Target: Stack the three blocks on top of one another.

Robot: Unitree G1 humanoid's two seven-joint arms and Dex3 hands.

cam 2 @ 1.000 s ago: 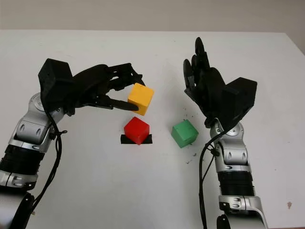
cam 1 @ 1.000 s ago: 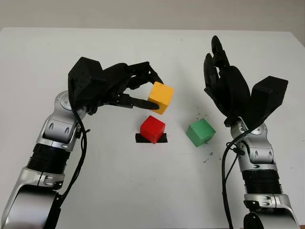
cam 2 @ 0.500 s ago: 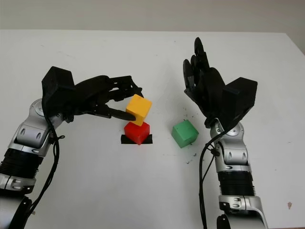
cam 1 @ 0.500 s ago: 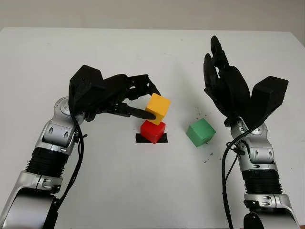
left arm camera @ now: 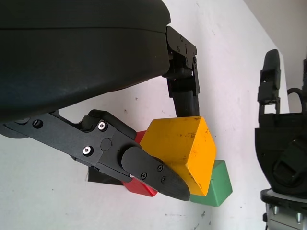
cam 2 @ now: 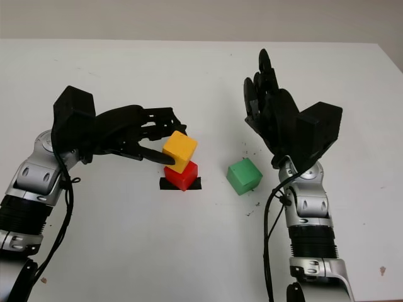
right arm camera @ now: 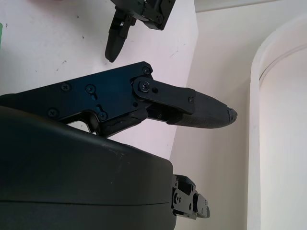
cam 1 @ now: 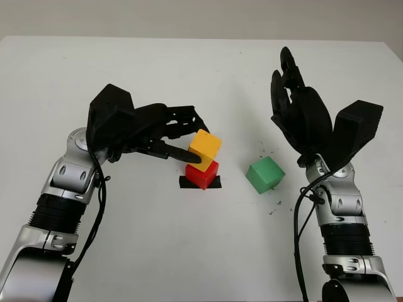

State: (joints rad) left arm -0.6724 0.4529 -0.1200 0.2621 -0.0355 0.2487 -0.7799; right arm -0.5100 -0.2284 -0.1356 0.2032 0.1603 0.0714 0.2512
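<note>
3 blocks: 1 yellow block, 1 red block, 1 green block; 2 black hands.

White table with two blocks resting on it

The white table carries a red block, which sits on a short strip of black tape near the middle. A green block stands on the table just to the right of the red one, not touching it. Some small dark specks lie on the surface beside the green block, on its near right side.
</note>
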